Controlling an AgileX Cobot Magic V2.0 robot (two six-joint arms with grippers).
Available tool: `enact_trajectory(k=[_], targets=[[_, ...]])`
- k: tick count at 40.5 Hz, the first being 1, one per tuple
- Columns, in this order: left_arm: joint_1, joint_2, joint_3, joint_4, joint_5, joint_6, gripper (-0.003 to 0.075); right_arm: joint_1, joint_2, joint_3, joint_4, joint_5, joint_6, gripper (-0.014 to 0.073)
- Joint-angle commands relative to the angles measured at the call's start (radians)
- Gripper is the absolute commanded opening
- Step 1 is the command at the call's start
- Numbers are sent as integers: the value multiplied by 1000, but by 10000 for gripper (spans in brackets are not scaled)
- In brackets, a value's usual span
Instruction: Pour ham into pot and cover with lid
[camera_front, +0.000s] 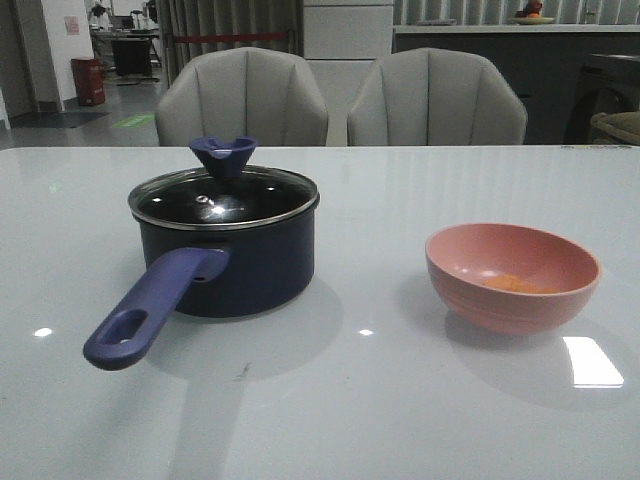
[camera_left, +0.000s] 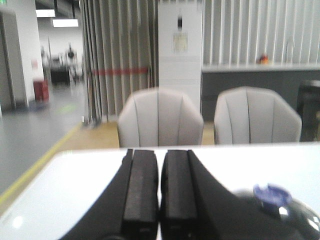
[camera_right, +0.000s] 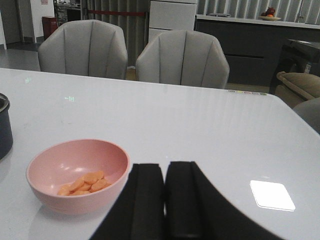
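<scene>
The dark navy pot (camera_front: 232, 260) stands left of centre on the table, its purple-blue handle (camera_front: 150, 305) pointing toward the front left. The glass lid (camera_front: 224, 196) with its dark blue knob (camera_front: 223, 155) sits on the pot; the knob also shows in the left wrist view (camera_left: 271, 196). The ham (camera_front: 515, 284) lies as small orange pieces in a pink bowl (camera_front: 512, 277) on the right, also clear in the right wrist view (camera_right: 85, 183). My left gripper (camera_left: 160, 160) is shut and empty, beside the pot. My right gripper (camera_right: 165, 170) is shut and empty, beside the bowl (camera_right: 77, 175). Neither arm shows in the front view.
The white glossy table (camera_front: 380, 400) reflects a bright light patch (camera_front: 592, 361) at the front right. Two grey chairs (camera_front: 242, 100) stand behind the far edge. The pot's edge (camera_right: 5, 125) shows in the right wrist view.
</scene>
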Motion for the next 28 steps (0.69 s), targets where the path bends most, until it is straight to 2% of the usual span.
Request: enact_trajectory(k=[1,13,16,20,24,28], targets=[[1,60,-51,-20,-15,-2,113,-4,-19,-5,-10,-84,-1,155],[2,123,-48,-26,-1,-2,115,-4,-19,-5,-10,-84,-1,155],[2,134,-50,-26,-1,-2,139,-4,-19,-5,-10,-84,-1,155],[2,143,-50,-26,1,-2,236,-4,-19,-5,-10,-84,-1,155],[2,144,-50,-17,1,-2,412,-4,-19,-5,-10,-84,-1,155],[2,144,-50,-14,-2,-2,553,-4,-19,-5,-10,-84,-1,155]])
